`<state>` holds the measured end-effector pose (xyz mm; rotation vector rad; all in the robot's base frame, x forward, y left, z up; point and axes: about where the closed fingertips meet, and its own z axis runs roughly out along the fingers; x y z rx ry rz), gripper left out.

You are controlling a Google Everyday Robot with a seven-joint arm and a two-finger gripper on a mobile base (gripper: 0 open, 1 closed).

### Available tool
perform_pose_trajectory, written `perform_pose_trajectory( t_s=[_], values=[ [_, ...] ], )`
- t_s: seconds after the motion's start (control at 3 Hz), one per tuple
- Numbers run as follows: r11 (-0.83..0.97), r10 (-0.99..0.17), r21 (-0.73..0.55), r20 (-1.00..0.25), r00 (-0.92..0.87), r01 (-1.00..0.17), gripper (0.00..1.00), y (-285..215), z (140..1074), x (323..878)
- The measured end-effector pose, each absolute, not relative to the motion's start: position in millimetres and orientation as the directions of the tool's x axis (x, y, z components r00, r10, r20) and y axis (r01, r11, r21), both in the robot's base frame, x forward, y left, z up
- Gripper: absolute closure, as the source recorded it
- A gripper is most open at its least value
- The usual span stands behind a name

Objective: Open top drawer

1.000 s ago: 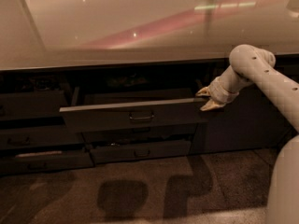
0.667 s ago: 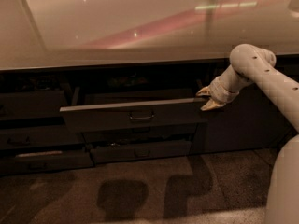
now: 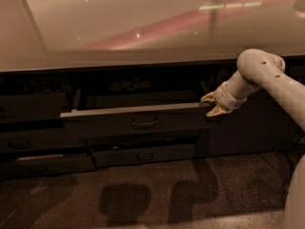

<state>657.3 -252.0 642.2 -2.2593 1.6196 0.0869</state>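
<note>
The top drawer [image 3: 109,123] is a wide dark grey front with a small loop handle [image 3: 144,123] at its centre. It stands pulled out from under the counter, and its grey box body shows behind the front. My gripper [image 3: 208,105] sits at the drawer's right top corner, at the end of the white arm [image 3: 267,78] that reaches in from the right. It appears to touch the upper edge of the front.
A glossy light countertop [image 3: 143,27] overhangs the cabinets. Shorter drawer fronts [image 3: 143,155] lie below and to the left [image 3: 33,106]; one low on the left [image 3: 40,159] is slightly out. A dark cabinet door [image 3: 248,132] stands on the right. Speckled floor [image 3: 152,194] lies in front.
</note>
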Motion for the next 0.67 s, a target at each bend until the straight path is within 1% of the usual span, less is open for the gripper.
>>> perform_pose_trajectory(
  t_s=[0.67],
  values=[
    [-0.279,-0.905,-0.251,-0.254,0.342,-0.927,1.00,-252.0,645.0,657.3]
  ],
)
